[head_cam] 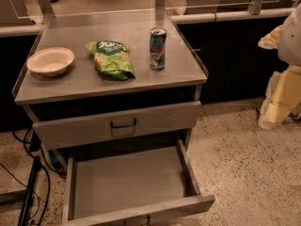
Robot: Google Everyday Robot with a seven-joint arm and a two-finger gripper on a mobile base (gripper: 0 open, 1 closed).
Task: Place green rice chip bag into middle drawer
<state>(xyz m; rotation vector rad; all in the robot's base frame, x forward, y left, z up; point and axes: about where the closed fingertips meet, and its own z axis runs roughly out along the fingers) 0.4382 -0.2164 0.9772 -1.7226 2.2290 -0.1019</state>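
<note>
The green rice chip bag (110,58) lies flat on the grey countertop (122,27), between a bowl and a can. The middle drawer (131,182) is pulled wide open below, showing a bare grey tray with low side walls and a plain front (141,212) near the bottom edge. My gripper (272,108) hangs at the far right, off the cabinet's right side, over the floor well above the height of the upper drawer. It is well away from the bag and holds nothing that I can see.
A cream bowl (50,60) sits at the counter's left. A blue drink can (157,48) stands upright just right of the bag. The upper drawer front (117,125), with a dark bar handle, is slightly out. Cables (33,182) lie on the floor at left.
</note>
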